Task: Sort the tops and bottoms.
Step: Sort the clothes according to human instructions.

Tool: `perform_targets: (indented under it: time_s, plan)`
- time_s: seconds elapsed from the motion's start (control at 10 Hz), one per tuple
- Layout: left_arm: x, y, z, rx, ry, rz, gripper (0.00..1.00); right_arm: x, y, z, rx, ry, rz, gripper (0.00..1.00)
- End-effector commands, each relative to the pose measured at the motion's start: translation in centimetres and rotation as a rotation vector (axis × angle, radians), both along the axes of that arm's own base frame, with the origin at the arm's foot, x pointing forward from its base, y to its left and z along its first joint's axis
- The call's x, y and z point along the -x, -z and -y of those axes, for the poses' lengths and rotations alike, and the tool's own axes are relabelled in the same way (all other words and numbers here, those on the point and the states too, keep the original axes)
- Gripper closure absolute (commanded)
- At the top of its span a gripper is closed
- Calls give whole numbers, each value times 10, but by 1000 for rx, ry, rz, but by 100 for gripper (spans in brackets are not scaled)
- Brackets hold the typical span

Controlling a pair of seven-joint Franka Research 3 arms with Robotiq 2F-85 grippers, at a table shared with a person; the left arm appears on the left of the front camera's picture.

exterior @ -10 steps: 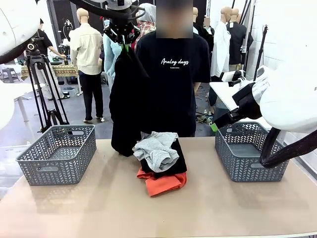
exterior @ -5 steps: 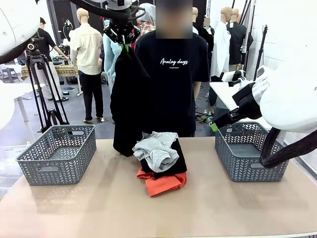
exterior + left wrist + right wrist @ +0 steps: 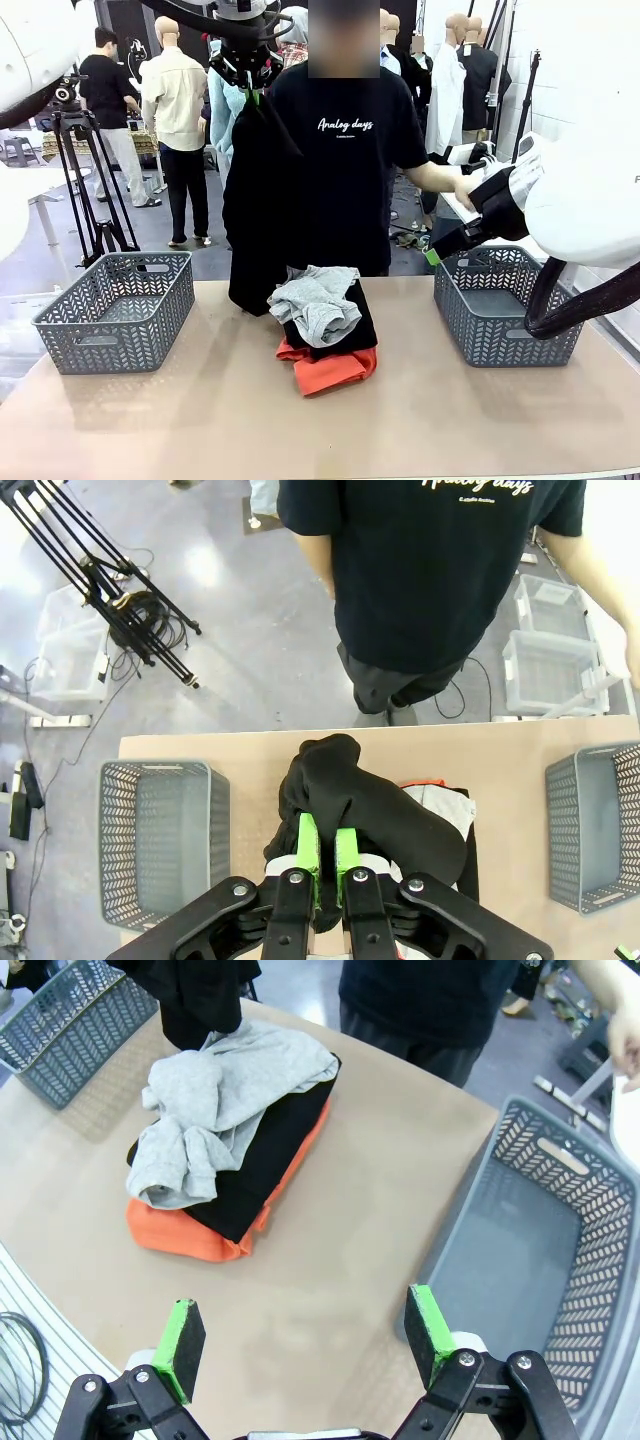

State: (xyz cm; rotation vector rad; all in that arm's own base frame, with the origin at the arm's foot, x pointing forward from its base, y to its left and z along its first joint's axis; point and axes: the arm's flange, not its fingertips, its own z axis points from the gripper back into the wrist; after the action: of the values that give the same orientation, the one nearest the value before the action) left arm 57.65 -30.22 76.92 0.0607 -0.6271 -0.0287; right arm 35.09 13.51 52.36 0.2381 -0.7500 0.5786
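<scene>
Hanging straight down from the left gripper [image 3: 254, 88], the black bottoms [image 3: 258, 200] have their long axis vertical. The green fingers [image 3: 307, 848] are pressed together on a bunched fold at the garment's top end. Its lower end reaches bench level at the far edge, just beside the light grey top [image 3: 315, 300]; whether it rests on the bench [image 3: 200, 420] cannot be told. That grey top lies on a folded black garment [image 3: 345, 335], which lies on the orange-red top [image 3: 325, 370], all in one pile near the middle. From the hanging cloth, the left basket [image 3: 115, 315] lies toward the robot's left with only bare bench between. The right basket [image 3: 505, 320] is well apart, on the other side of the pile. The left arm, already holding the bottoms, is judged the nearer one to the left basket. A sideways carry that way would need the trailing lower end kept above the basket's wall. The right gripper [image 3: 302, 1305] hovers with its fingers wide apart and nothing between them, over bare bench between the pile and the right basket. That places it nearer the right basket.
</scene>
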Motion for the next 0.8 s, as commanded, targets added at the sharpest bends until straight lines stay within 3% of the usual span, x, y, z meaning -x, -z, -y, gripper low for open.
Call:
perform_targets:
  time_s: [0.0, 0.7]
  plan:
    - [2, -4, -3, 0, -7, 4, 100, -2, 2, 1, -5, -5, 7, 0]
    - [2, -4, -3, 0, -7, 4, 100, -2, 2, 1, -5, -5, 7, 0]
